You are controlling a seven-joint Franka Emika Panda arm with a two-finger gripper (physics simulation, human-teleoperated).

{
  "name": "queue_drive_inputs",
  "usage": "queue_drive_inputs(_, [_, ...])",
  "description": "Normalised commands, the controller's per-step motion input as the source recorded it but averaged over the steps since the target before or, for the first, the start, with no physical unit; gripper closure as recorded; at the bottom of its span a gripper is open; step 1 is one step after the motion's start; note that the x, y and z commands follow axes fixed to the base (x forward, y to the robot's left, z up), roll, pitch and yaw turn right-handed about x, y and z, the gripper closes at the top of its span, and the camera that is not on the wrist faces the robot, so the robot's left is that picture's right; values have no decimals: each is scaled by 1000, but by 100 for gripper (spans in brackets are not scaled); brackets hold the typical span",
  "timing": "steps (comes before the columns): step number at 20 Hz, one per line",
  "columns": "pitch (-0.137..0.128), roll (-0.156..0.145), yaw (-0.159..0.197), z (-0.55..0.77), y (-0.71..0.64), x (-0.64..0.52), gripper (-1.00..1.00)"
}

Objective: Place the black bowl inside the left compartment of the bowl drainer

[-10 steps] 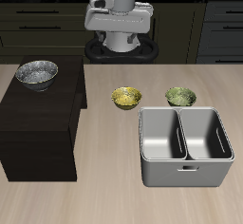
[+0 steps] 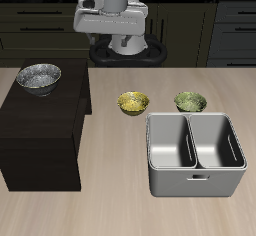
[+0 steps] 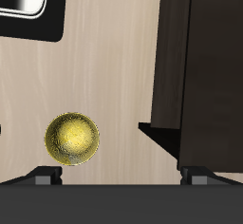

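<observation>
The black bowl [image 2: 38,77], dark outside and speckled silvery inside, sits on top of a dark cabinet [image 2: 40,130]. The grey bowl drainer [image 2: 196,183] stands near the table's front edge with both wells empty; one of its corners [image 3: 24,0] shows in the wrist view. My gripper [image 2: 113,28] hangs high at the back of the table, between cabinet and drainer, far from the bowl. In the wrist view its fingertips [image 3: 43,176] stand wide apart, so the gripper [image 3: 119,174] is open with nothing between them. The black bowl is outside the wrist view.
A yellow-gold patterned bowl [image 2: 133,103] and a green patterned bowl [image 2: 190,102] sit on the table just behind the drainer. The wrist view looks down on the yellow bowl [image 3: 72,139] and the cabinet's edge [image 3: 204,66].
The gripper has shifted sideways toward the cabinet side and stayed at about the same height. The bowls and the drainer have not moved.
</observation>
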Motion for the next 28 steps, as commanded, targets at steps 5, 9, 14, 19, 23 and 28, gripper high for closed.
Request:
queue_drive_inputs(5, [23, -15, -33, 20, -389, 262, -100])
queue_drive_inputs(9, [8, -14, -25, 64, -224, 134, -100])
queue_drive_inputs(14, [8, -14, -28, 92, -306, 205, -100])
queue_drive_inputs(19, [-10, -14, -24, 132, -243, 138, -100])
queue_drive_inputs(23, [-7, -9, -23, 112, -156, 64, -100])
queue_drive_inputs(28, [-7, -38, -20, 141, -254, 166, -100])
